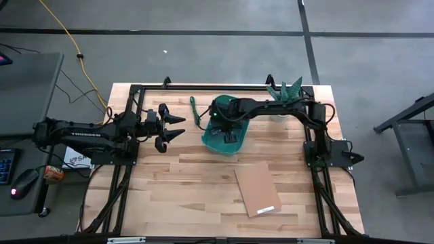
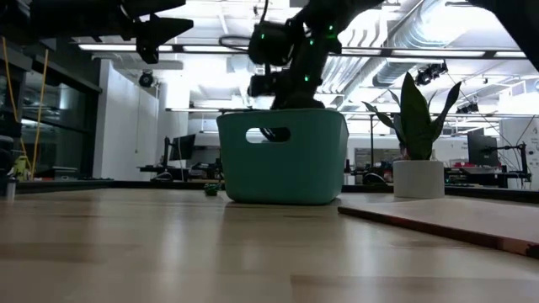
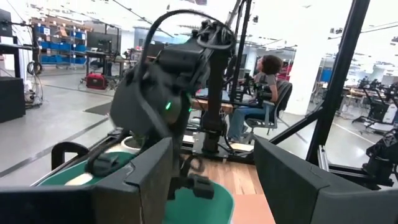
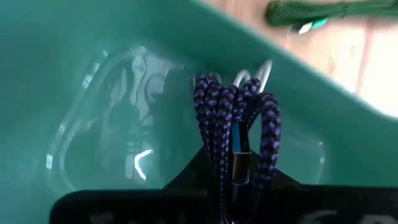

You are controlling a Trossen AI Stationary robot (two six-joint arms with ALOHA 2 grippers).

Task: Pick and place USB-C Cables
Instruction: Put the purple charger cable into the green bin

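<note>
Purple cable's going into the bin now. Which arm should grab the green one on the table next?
Probably left. The left gripper hangs open and empty just beside the green cable, while the right gripper is down in the teal bin holding the purple cable.

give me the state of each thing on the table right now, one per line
purple cable: bundled, gripped by the right gripper inside the bin
green cable: lying on the table beside the bin
teal bin: upright on the table
left gripper: open, raised off the table, left of the bin
cardboard sheet: lying flat
</note>
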